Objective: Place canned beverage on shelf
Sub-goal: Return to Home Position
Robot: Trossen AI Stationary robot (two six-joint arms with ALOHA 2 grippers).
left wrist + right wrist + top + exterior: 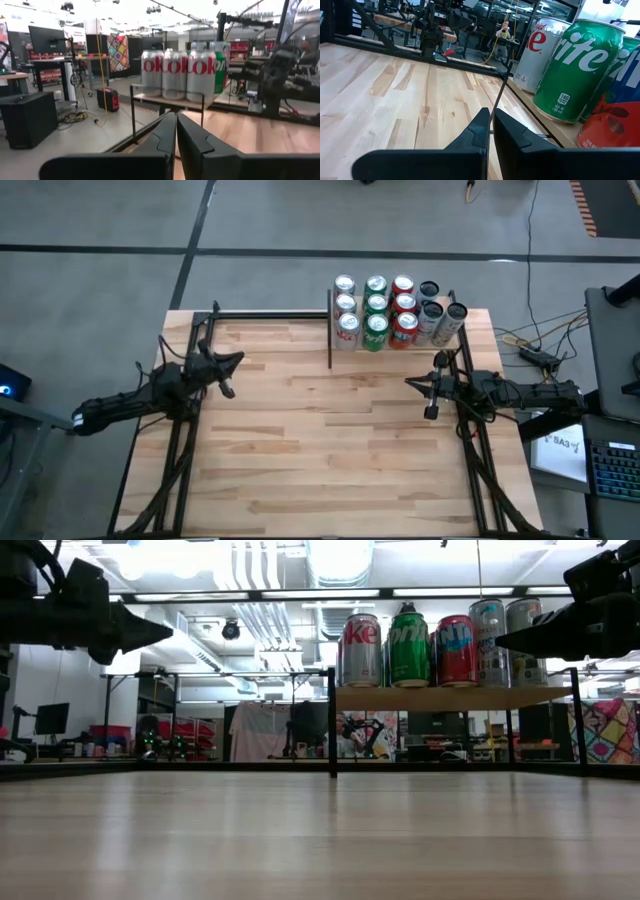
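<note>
3 columns of cans [375, 307], silver, green and red, stand on the shelf [450, 697] at the surface's [330, 450] far right corner, with extra cans [440, 320] just beside them. The left gripper [176, 117] and right gripper [490, 114] hover empty at opposite sides, fingers pressed together.

The shelf [450, 698] was plain pale wood with thin black posts [331, 720]. On it, silver cans [361, 650] carried red lettering; beside them stood green cans [409, 648], then red cans [457, 650]. Beneath the shelf, the tabletop [320, 830] showed striped light-wood boards.
</note>
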